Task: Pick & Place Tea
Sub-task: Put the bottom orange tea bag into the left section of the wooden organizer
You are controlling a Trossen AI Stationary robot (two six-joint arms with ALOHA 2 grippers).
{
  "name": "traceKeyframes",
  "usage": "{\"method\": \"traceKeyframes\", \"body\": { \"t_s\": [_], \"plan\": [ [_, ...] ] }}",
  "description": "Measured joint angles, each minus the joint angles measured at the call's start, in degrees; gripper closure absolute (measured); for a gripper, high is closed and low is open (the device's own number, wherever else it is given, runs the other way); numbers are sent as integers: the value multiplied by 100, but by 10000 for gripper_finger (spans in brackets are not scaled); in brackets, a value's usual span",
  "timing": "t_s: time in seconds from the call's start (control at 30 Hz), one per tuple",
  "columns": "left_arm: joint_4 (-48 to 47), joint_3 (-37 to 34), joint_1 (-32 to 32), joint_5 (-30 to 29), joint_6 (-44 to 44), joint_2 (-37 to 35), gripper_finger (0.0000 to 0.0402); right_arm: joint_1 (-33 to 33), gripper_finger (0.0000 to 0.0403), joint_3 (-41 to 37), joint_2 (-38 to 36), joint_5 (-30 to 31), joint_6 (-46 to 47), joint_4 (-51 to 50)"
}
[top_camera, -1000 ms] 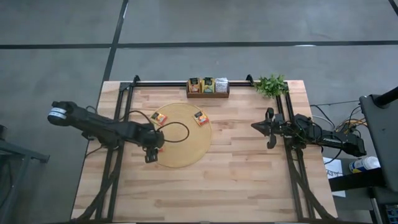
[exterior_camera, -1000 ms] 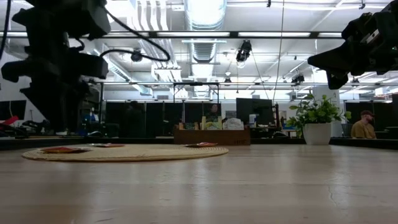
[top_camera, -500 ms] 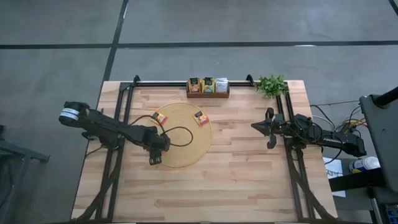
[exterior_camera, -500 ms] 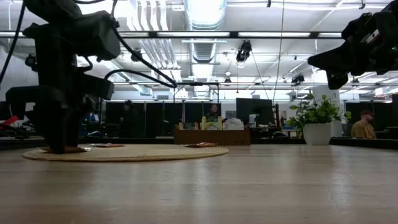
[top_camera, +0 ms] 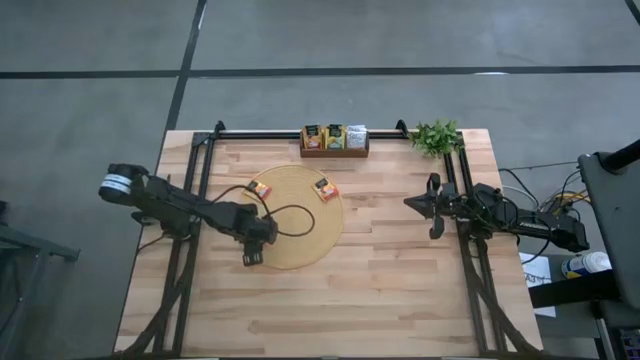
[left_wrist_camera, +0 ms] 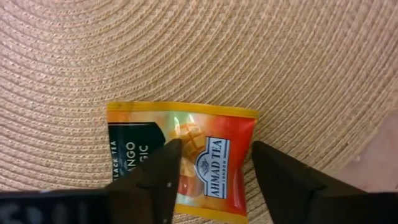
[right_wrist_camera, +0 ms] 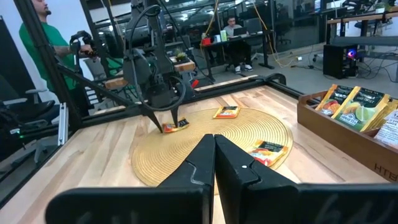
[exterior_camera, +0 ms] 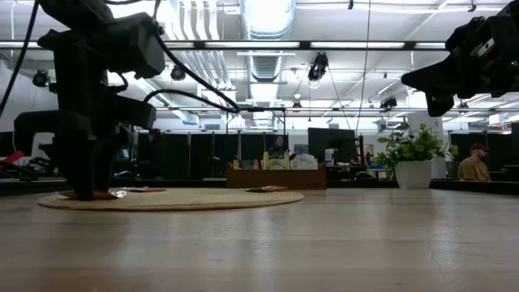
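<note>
An orange tea sachet lies flat on the round woven mat, near the mat's near-left edge. My left gripper points down over it, open. In the high view my left gripper hides this sachet. Two more orange sachets lie on the far part of the mat. The wooden tray at the far edge holds upright sachets. My right gripper waits shut, held level above the table's right side. My left gripper comes at the sachet from above, fingers pointing down and open. One fingertip stands over the sachet's printed face, the other just past its side edge, over the mat. The low view shows the tips down at mat level. The sachet lies flat.
A potted plant stands at the far right corner. Black rails run along the table's far edge and down both sides. Bare wood lies near and right of the mat. People show beyond the table, one in a green top.
My left gripper has come down and a little toward the table's right, from above the mat to the sachet at the mat's near-left edge. The mat has slid slightly toward the table's right.
</note>
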Motion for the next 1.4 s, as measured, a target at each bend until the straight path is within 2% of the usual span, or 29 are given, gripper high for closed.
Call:
{"method": "traceKeyframes", "body": {
  "t_s": [0.3, 0.37, 0.47, 0.63, 0.9, 1.03, 1.23, 1.4],
  "plan": [
    [-120, 90, 0, -13, -72, 4, 364, 0, 394, 0, 0, 1, 0, -1],
    [-219, 171, 0, 2, -84, 12, 386, -1, 394, 2, -2, -1, 0, 0],
    [-379, 395, 0, -34, -66, 22, 387, -1, 394, 0, -1, -1, 0, 0],
    [-579, 939, 0, -476, 174, 20, 387, -1, 394, 0, 0, -1, 0, 1],
    [-587, 1644, 211, -1826, 786, 11, 387, -1, 394, 0, 0, -1, 0, 1],
    [-434, 1816, 579, -2175, 1167, 9, 387, 0, 394, 0, 0, 0, 1, -1],
    [263, 2014, 1393, -2267, 2114, 85, 387, 1, 394, 2, -2, -1, 0, -1],
    [384, 2580, 2045, -2262, 2894, 623, 388, -1, 394, 2, 2, 1, 0, -1]
  ]
}}
